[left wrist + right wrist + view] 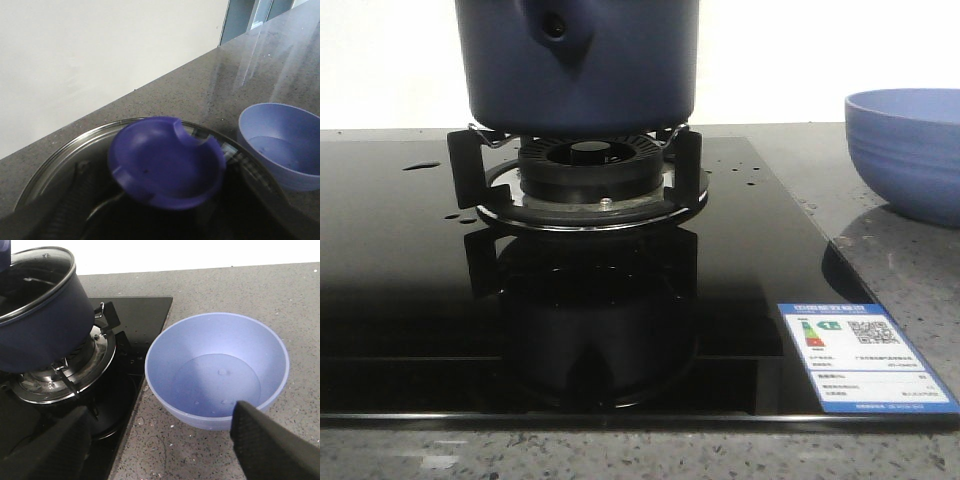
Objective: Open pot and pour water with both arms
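The dark navy pot point(580, 70) sits on the gas burner point(582, 170), its handle socket with the round hole facing me. In the left wrist view its glass lid point(60, 160) is on, with the blue knob point(167, 162) close and blurred. My left gripper point(165, 205) hangs just over the lid, and one dark ribbed finger point(72, 205) stands clear of the knob, so it looks open. My right gripper point(160, 440) is open and empty, low over the counter between hob and bowl. Water shows as drops point(420, 165) on the hob and a shallow puddle point(220, 380) in the bowl.
The periwinkle bowl point(910, 150) stands on the grey speckled counter point(910, 270) to the right of the black glass hob point(420, 300); it also shows in the left wrist view point(280, 145) and the right wrist view point(165, 385). A white wall runs behind.
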